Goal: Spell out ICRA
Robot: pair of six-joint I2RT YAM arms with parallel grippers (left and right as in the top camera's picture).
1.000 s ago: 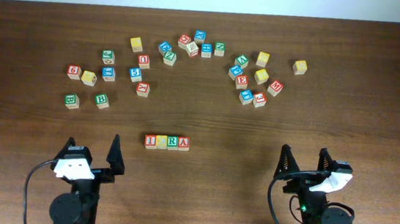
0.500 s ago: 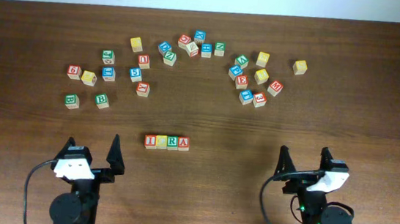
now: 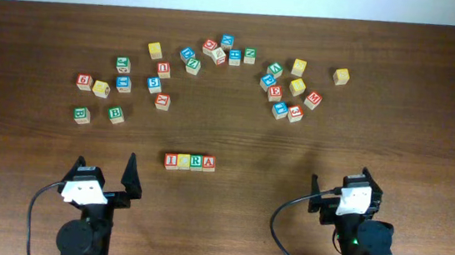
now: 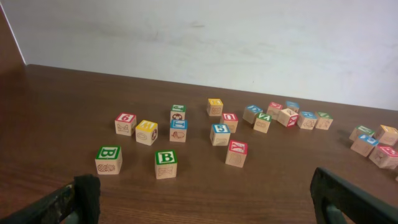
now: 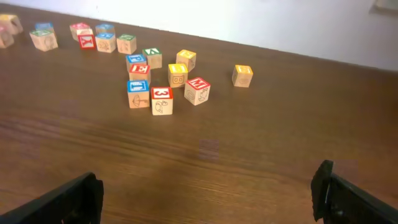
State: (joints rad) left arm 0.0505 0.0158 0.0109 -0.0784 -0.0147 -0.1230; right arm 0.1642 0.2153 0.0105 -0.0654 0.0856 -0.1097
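Table: dark wood-grain top, smooth, low satin sheen. ICRA cubes: pale bare-looking wood, painted top faces, matt. Loose letter cubes: the same pale wood, painted matt tops, line drawings printed on the side faces. Far wall: white, matt, faintly scuffed. Left gripper and right gripper: black matt fingers, plastic-looking.

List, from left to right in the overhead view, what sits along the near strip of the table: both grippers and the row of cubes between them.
left gripper, open → red I cube → yellow C cube → green R cube → red A cube → right gripper, open
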